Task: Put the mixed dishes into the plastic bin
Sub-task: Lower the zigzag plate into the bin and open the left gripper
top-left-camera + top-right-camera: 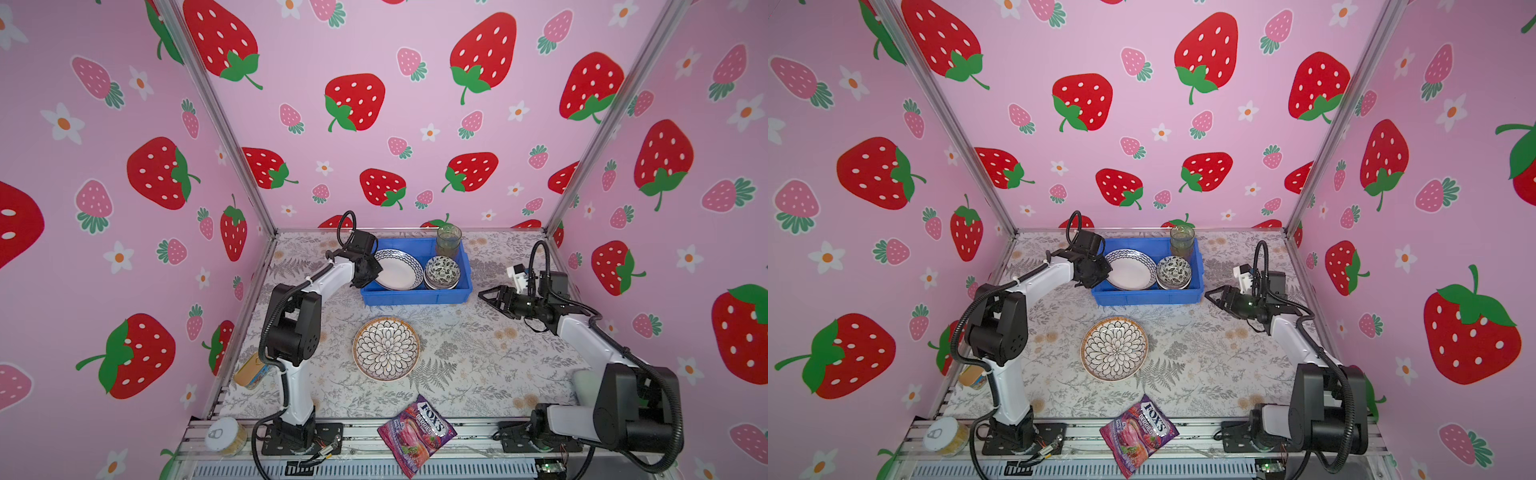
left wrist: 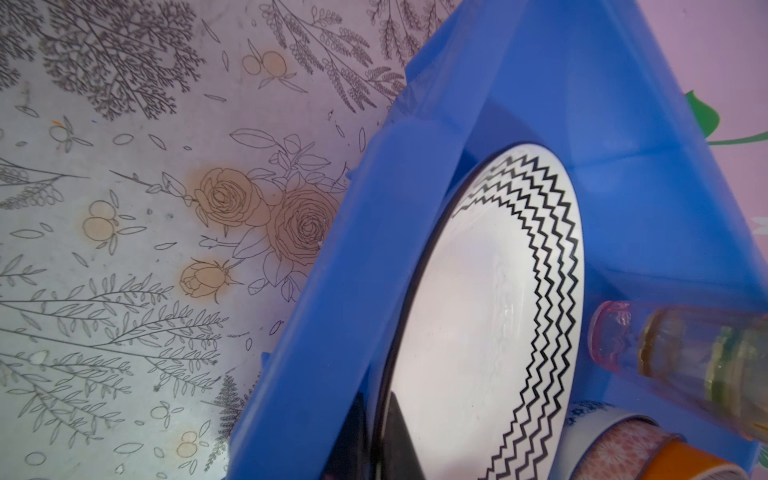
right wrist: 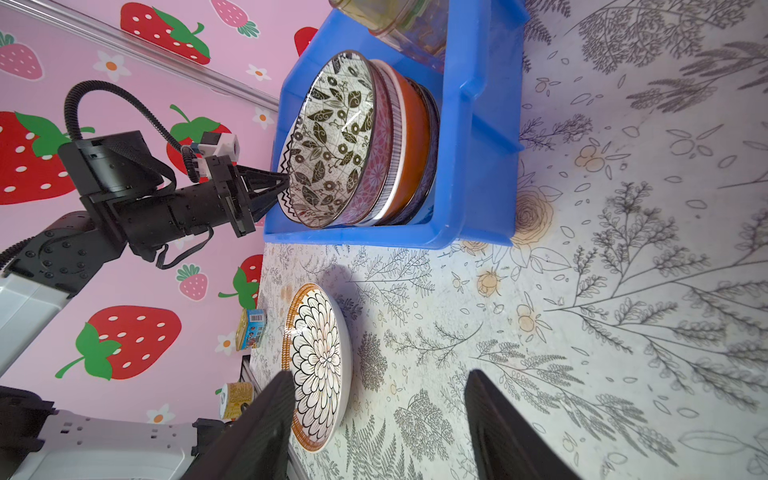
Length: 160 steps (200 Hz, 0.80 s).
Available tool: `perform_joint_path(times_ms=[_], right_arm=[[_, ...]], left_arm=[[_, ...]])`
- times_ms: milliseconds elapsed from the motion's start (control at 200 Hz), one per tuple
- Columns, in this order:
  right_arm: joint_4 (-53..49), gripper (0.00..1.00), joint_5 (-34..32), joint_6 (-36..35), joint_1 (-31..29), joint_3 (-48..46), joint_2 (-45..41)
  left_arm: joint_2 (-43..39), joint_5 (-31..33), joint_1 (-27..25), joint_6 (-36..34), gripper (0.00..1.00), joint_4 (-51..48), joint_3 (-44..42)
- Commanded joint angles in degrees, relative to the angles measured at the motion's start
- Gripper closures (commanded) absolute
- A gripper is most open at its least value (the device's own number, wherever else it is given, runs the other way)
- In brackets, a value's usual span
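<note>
One dish is left outside the plastic bin (image 1: 411, 298): the petal-patterned plate (image 1: 386, 348) is seen lying flat on the table (image 1: 478, 357), in front of the bin and apart from it. Inside the bin, the stack of bowls (image 1: 442, 271) is set by the right wall and the nested glasses (image 1: 448, 241) are stood in the far right corner. The zigzag-rimmed plate (image 1: 398, 271) is held tilted, its left rim pinched between the nearly closed jaws of the left gripper (image 2: 375, 401) by the bin's left wall. The right gripper (image 3: 379, 374) is held wide and empty, to the right of the bin. The setting down of the zigzag-rimmed plate is judged to be the step in hand. If the rim is let go while raised, the plate could be dropped onto the bin floor and slid into the bowls, which are close against it, and either could be chipped. If the fingers are drawn back sideways, the wall could be caught and the light bin dragged. The petal-patterned plate could be pushed towards the candy bag (image 1: 417, 434) rather than lifted, since little rim is offered. Little bare floor is left, so it would probably be laid on the other plate, where it could rock.
</note>
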<state>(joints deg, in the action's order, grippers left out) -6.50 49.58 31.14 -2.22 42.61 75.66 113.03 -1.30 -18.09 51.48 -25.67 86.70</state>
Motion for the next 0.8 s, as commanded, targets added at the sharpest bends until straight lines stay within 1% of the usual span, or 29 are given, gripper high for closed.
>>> perform_joint_path(times_ms=[0, 120, 150, 190, 205, 240, 385, 575, 795], right_arm=[[0.4, 0.33, 0.9, -1.5, 0.4, -0.9, 0.0], [0.4, 0.33, 0.9, -1.4, 0.4, -0.9, 0.0], [0.4, 0.33, 0.9, -1.3, 0.5, -0.9, 0.0], [0.4, 0.33, 0.8, -1.3, 0.5, -0.9, 0.0], [0.4, 0.32, 0.8, -1.3, 0.5, -0.9, -0.1], [0.4, 0.32, 0.8, -1.3, 0.5, -0.9, 0.0], [0.4, 0.33, 0.9, -1.3, 0.5, -0.9, 0.0], [0.4, 0.32, 1.0, -1.4, 0.5, -1.1, -0.1], [0.5, 0.32, 1.0, -1.5, 0.6, -1.3, -0.3]], left_arm=[[0.2, -1.1, 0.1, 1.4, 1.0, 5.2, 0.2], [0.5, -1.1, 0.1, 1.2, 1.0, 5.5, -0.6], [0.6, -0.9, 0.0, 1.2, 0.98, 5.5, -0.9], [0.6, -0.8, 0.1, 1.3, 0.95, 5.6, -1.3], [0.6, -0.8, 0.0, 1.3, 0.9, 5.6, -1.4], [0.7, -0.6, 0.0, 1.3, 0.85, 5.6, -1.6], [0.9, -0.2, 0.0, 1.3, 0.74, 5.1, -2.3], [1.3, 1.0, -0.1, 1.0, 0.71, 3.7, -2.7], [2.1, 3.5, -0.3, -0.5, 0.6, 0.1, -1.4]])
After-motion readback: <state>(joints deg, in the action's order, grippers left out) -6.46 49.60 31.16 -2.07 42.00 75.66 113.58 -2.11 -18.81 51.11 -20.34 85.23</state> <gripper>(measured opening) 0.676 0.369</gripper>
